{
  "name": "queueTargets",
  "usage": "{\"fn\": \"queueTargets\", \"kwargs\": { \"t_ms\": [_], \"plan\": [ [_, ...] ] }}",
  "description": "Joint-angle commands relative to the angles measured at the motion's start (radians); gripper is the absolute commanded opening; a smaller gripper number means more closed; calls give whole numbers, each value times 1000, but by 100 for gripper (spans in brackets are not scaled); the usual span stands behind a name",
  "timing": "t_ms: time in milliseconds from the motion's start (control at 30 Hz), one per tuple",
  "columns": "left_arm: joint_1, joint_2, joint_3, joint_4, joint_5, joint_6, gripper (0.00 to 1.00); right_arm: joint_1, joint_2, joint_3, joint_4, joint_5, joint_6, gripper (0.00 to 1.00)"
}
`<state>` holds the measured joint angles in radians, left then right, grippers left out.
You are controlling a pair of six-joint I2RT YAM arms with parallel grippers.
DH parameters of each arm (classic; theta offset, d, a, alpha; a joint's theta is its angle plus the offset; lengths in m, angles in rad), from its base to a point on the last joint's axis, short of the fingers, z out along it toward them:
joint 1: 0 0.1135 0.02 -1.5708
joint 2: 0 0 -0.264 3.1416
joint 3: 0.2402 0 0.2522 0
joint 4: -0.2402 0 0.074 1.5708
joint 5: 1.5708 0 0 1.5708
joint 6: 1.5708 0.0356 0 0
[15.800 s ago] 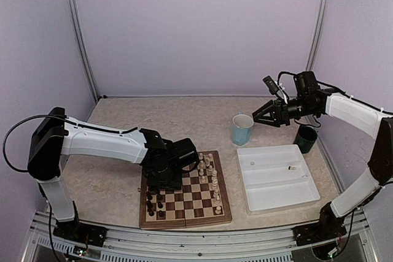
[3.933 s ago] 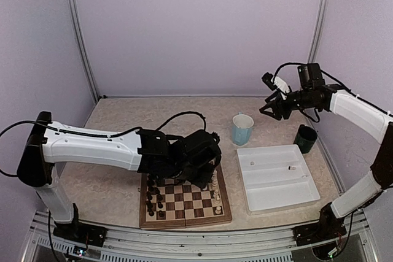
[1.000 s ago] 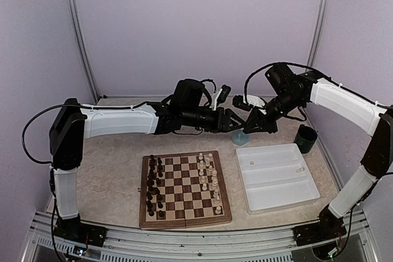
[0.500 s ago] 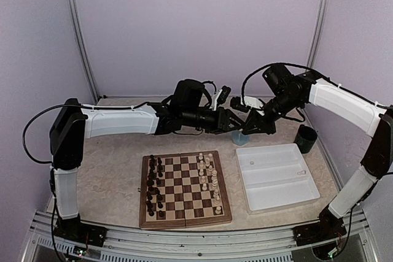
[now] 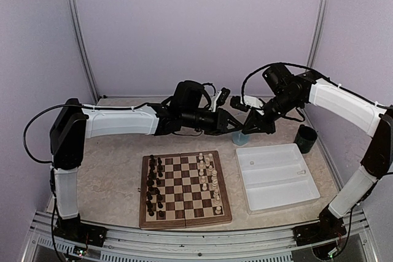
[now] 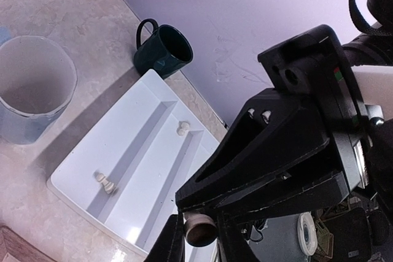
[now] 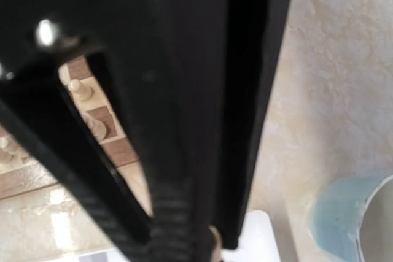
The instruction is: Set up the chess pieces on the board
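Though unseen from above, left jaws and right jaws pinch one chess piece in the left wrist view.

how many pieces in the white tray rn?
2. One piece lies at the tray end nearer the blue cup, another piece at the end nearer the green mug. The whole tray shows from above, so none look hidden.
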<state>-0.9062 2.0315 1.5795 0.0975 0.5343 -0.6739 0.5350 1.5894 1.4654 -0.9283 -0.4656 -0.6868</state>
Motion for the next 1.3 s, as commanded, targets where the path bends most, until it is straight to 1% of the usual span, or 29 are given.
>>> {"fn": "queueTargets", "kwargs": {
  "t_ms": [0, 67, 167, 200, 267, 333, 400, 500, 533, 600, 633, 700, 767, 900, 1267],
  "plan": [
    [3, 19, -6, 34, 27, 7, 14, 14, -21, 30, 3, -4, -9, 11],
    [6, 22, -7, 42, 30, 7, 11, 14, -30, 31, 12, 4, -8, 12],
    [11, 15, -14, 72, 27, 8, 8, 13, -52, 41, 31, 15, 3, 20],
    [13, 11, -17, 84, 27, 8, 8, 13, -58, 44, 42, 22, 12, 25],
    [17, -2, -18, 110, 19, 10, 7, -7, -81, 53, 74, 20, 49, 39],
    [23, -19, -27, 151, 4, 8, 7, -57, -106, 59, 129, -39, 112, 52],
    [29, -44, -53, 219, -19, -2, 7, -140, -115, 72, 186, -159, 208, 56],
    [32, -70, -93, 345, -70, -22, 7, -300, -90, 72, 290, -457, 426, 56],
    [32, -81, -103, 391, -88, -29, 7, -346, -79, 50, 355, -555, 522, 55],
    [32, -88, -113, 462, -121, -38, 8, -401, -60, -27, 564, -729, 745, 53],
    [31, -89, -113, 486, -138, -42, 7, -408, -53, -85, 650, -786, 881, 52],
    [30, -84, -107, 518, -165, -43, 7, -405, -34, -152, 817, -863, 1045, 51],
    [30, -75, -94, 527, -179, -45, 7, -393, -21, -200, 919, -901, 1149, 51],
    [28, -35, -48, 529, -158, -64, 7, -358, -1, -212, 948, -900, 1176, 51],
    [16, 0, -18, 530, -149, -76, 7, -298, 42, -206, 999, -919, 1221, 47]
  ]
}}
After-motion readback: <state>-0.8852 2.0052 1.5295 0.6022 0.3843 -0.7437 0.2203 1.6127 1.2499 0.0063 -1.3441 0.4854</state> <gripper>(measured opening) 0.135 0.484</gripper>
